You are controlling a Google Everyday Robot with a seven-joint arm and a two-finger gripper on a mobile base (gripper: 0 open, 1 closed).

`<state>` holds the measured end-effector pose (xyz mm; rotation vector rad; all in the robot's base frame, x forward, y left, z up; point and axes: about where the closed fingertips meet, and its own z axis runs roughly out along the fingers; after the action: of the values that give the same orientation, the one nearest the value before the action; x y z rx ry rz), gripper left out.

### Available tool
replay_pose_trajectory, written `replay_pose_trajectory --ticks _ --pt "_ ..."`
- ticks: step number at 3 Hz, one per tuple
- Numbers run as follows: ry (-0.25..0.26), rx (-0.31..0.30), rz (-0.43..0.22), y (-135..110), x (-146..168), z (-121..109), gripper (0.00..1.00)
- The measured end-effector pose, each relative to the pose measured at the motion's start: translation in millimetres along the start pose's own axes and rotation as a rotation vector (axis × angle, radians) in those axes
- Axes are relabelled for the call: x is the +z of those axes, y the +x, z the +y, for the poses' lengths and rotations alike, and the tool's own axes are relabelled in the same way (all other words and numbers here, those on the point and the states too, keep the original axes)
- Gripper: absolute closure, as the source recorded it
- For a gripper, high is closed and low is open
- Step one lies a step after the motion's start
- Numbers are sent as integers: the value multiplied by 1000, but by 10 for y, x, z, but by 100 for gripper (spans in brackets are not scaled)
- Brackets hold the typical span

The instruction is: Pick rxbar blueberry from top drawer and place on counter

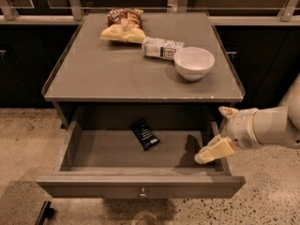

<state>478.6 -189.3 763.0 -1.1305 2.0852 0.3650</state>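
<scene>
The gripper (212,134), fingers spread and empty, hovers at the right end of the open drawer (140,186); the bar (145,134) lies mid-drawer, below the counter (117,74)

My view: on the counter (108,74), chip bag (123,25) at the back, bottle (161,48) to its right, bowl (194,62) right of that and nearer me. Below, the rxbar blueberry (145,134) lies mid-floor in the pulled-out top drawer (140,184); my gripper (214,134) hangs over its right end

Counter (108,74) with chip bag (123,26), bottle (161,48), bowl (194,63); jaws below its right front corner.
</scene>
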Motion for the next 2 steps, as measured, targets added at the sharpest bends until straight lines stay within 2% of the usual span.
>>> replay_pose_trajectory --ticks 1,2 --pt "-68 -12 -14 -54 285 50 0" --pt "-72 -11 -15 -50 305 54 0"
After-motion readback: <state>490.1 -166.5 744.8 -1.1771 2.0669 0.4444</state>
